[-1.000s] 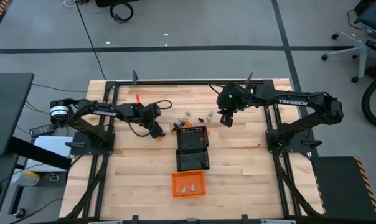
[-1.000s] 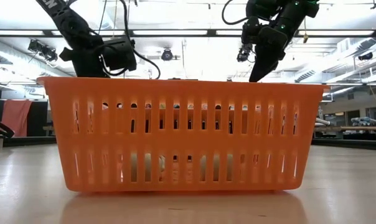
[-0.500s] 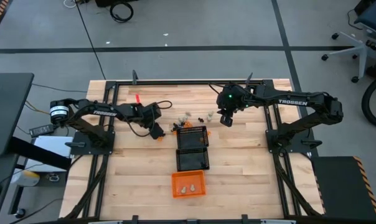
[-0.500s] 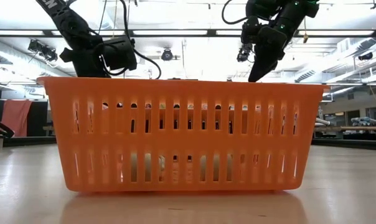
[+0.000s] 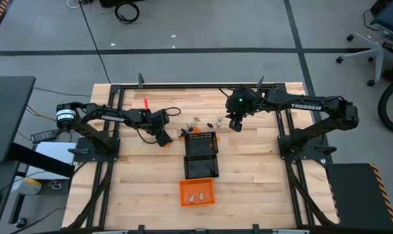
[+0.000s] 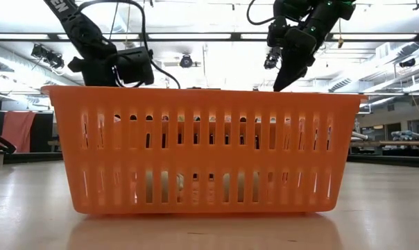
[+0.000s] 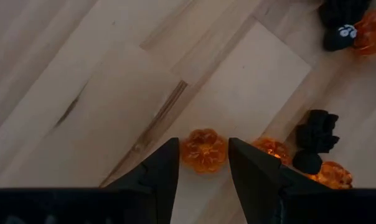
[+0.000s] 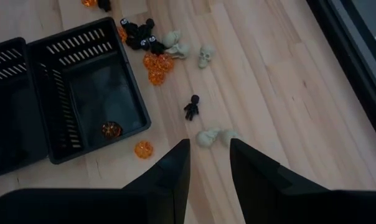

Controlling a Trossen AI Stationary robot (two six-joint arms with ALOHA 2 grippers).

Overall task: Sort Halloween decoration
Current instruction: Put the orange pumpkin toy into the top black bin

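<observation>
The Halloween decoration is a scatter of tiny trinkets (image 5: 195, 123) on the wooden table, just beyond the black mesh baskets. My left gripper (image 5: 162, 138) points steeply down, open, with an orange pumpkin trinket (image 7: 203, 151) lying on the table between its fingertips. More orange (image 7: 272, 149) and black trinkets (image 7: 315, 132) lie just beside it. My right gripper (image 5: 236, 125) hangs open well above the table, over a cream trinket (image 8: 208, 137) and a small black figure (image 8: 192, 107). Nothing is between its fingers. My left gripper comes from above with one finger (image 7: 166, 168) on each side of the orange pumpkin's rim (image 7: 187, 152). The pumpkin lies flat on the table. Whether the fingers touch it, I cannot tell.
Two black mesh baskets (image 5: 202, 144) (image 5: 202, 166) stand in a row at mid-table; the farther one (image 8: 88, 87) holds an orange trinket (image 8: 111, 129). The orange basket (image 5: 196, 192) with two cream pieces sits nearest the front and fills the low view (image 6: 202, 149).
</observation>
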